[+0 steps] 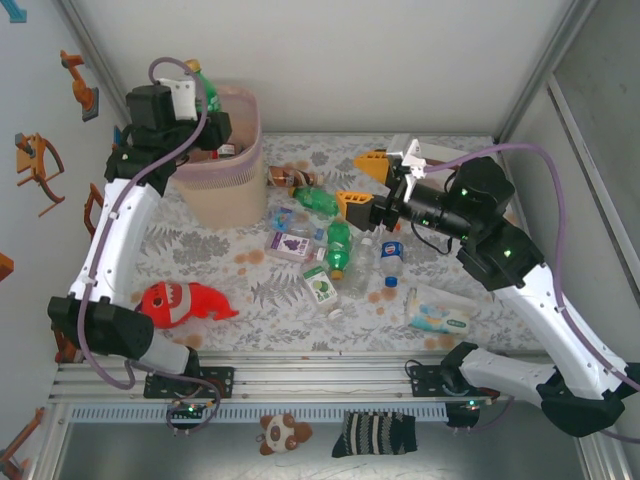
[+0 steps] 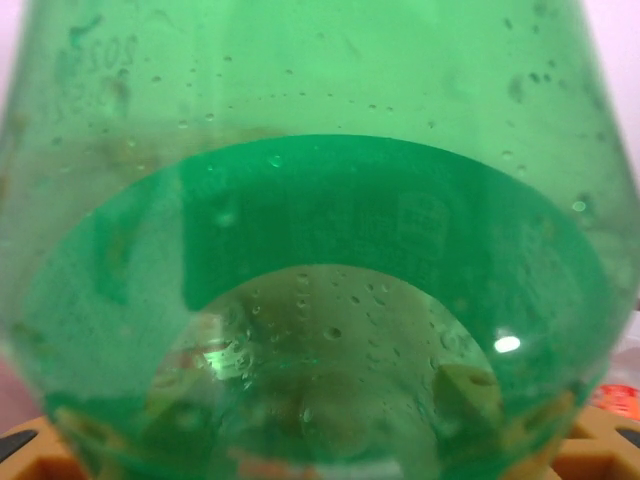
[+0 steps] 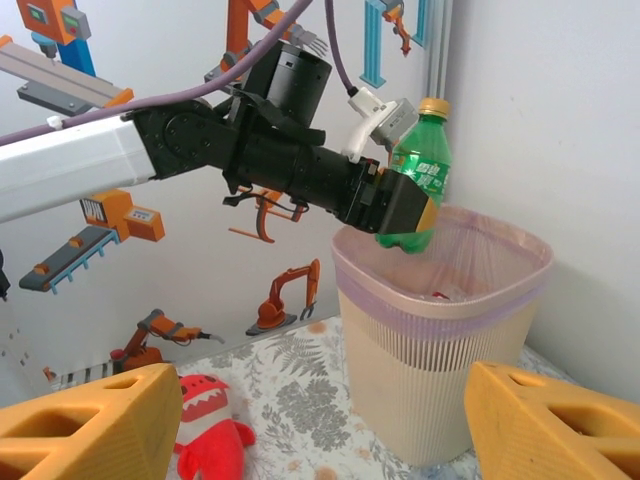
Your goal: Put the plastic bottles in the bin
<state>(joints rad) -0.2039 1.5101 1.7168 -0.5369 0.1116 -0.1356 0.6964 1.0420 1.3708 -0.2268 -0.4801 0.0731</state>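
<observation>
1. Upper right of the right wrist view: left gripper (image 3: 408,212) clamped on a green soda bottle (image 3: 425,160), cap up.
2. Bottle base just above the rim of the bin (image 3: 440,330), over its left edge.
3. Centre right of the top view: right gripper (image 1: 362,185) spread open, nothing between the fingers.
4. Middle of the table (image 1: 470,285): other bottles (image 1: 338,248) lying flat, right of the bin.
</observation>
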